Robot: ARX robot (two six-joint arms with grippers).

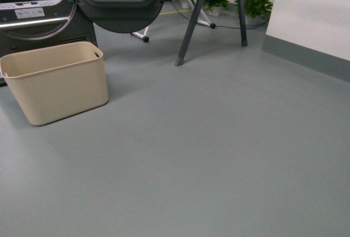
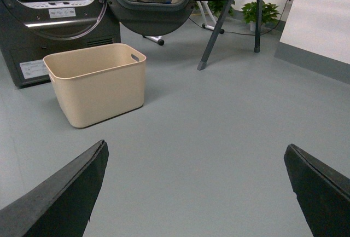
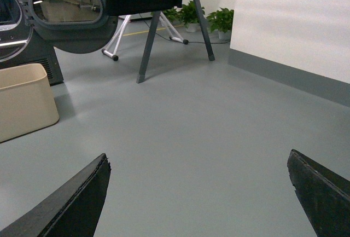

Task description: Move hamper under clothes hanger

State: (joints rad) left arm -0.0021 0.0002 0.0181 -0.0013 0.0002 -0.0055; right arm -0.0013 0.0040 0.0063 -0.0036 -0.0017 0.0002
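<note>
The clothes hanger (image 1: 188, 28) is cut off at the top edge; only its slanted legs and dark underside show. The hamper (image 1: 54, 81) stands on the floor (image 1: 219, 149) before the washing machine (image 1: 33, 18), well left of the hanger. The left claw (image 2: 196, 149) and right claw (image 3: 198, 159) are spread wide, holding nothing

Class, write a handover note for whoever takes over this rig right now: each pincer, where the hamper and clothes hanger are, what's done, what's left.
Left pincer: open, empty. Right pincer: open, empty.
Hamper: upright on the floor by the front-loading machine, clear of the clothes hanger.
Done: nothing; hamper not yet gripped.
Left: grip the hamper, move it under the hanger.
</note>
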